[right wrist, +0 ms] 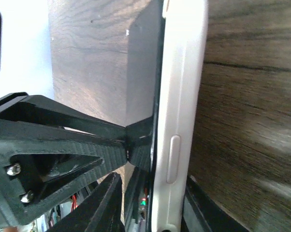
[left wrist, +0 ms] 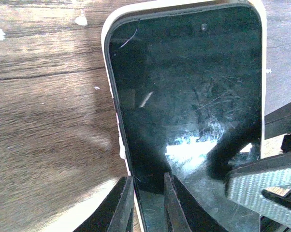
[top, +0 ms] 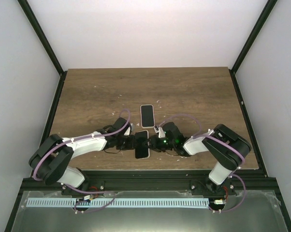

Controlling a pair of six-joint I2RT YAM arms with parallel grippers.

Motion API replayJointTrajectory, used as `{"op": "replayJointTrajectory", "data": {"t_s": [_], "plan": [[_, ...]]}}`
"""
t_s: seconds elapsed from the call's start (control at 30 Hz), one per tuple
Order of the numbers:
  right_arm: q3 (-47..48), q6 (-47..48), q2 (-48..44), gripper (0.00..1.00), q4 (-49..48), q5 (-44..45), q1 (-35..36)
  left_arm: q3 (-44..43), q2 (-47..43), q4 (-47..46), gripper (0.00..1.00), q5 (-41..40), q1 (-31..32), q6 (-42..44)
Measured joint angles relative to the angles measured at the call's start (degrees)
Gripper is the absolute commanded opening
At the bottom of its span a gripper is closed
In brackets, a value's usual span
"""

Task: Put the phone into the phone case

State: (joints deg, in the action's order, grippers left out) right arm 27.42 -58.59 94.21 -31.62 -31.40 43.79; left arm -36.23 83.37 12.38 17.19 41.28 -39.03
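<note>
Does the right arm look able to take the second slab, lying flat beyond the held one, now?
Probably not yet: the right hand is closing on the phone, which the left hand steadies too. The second slab lies near, nothing between, so once the hand is freed, it seems reachable.

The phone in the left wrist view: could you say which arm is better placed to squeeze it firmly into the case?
Right, probably. The right gripper straddles the long edge of the case, phone included, so closing would squeeze it in. The left gripper rests against the screen, steadying it.
</note>
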Motion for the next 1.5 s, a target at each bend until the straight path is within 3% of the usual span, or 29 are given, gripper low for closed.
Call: {"op": "replayJointTrajectory", "data": {"t_s": [0.3,0.6,0.97,1.23,1.5], "plan": [[0.0,-1.05,0.59,0.12,0.68,1.31,0.66,-1.9,1.75,1.31,0.24,0.04,-0.04,-1.68],[0.04,-2.6,-2.43,0.12,1.62,0.9,1.62,-2.84,-1.09,4.94,0.53,-0.04,0.2,-2.1],[-1.73,-6.12,-11.47,0.1,-2.49,-3.8,1.66,4.39,-26.75,9.44,0.8,5.51,0.09,-5.31],[-9.01,-13.29,-15.45,0.11,-16.31,-8.02,1.33,4.94,-45.57,9.44,0.81,10.67,-0.52,-8.98],[-10.69,-19.47,-18.53,0.12,-30.32,-11.34,1.29,5.44,-50.23,7.96,0.81,13.35,-0.63,-10.62]]}}
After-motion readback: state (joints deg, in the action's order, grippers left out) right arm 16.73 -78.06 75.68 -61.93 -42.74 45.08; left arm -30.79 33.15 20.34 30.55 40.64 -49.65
